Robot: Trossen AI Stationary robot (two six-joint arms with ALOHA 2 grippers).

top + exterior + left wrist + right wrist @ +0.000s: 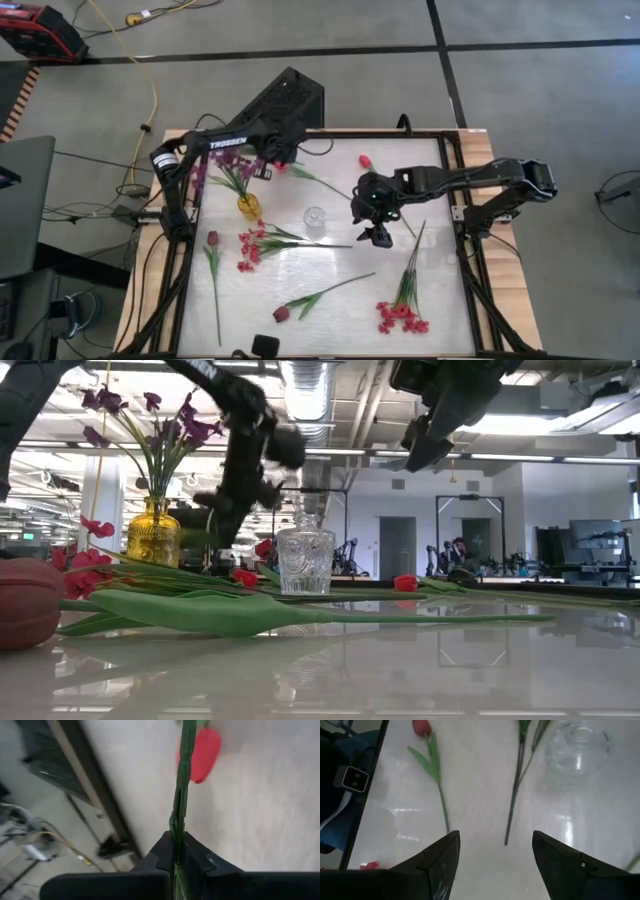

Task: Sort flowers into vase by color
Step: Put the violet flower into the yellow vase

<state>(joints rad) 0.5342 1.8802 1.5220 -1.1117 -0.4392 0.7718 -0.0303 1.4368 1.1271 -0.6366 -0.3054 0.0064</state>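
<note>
Closest to me on the white tabletop, a dark maroon tulip is lying on its side with its long green stem pointing away. A bunch of red-pink sprays is lying near the right edge. Another dark tulip is lying near the left edge, with a second red-pink spray just beside it.

A bit farther back, I am seeing a small clear glass vase standing upright in the middle. A yellow vase is standing to its left, and purple flowers are sticking up out of it.

My right end effector is hanging above the tabletop, right of the clear vase. Its two dark fingers are spread wide apart and are holding nothing.

Farther back, my left end effector is reaching down near the back edge, behind the yellow vase. Its fingers are pressed together, pinching a thin green stem. A bright red tulip is lying on the tabletop near the back.
</note>
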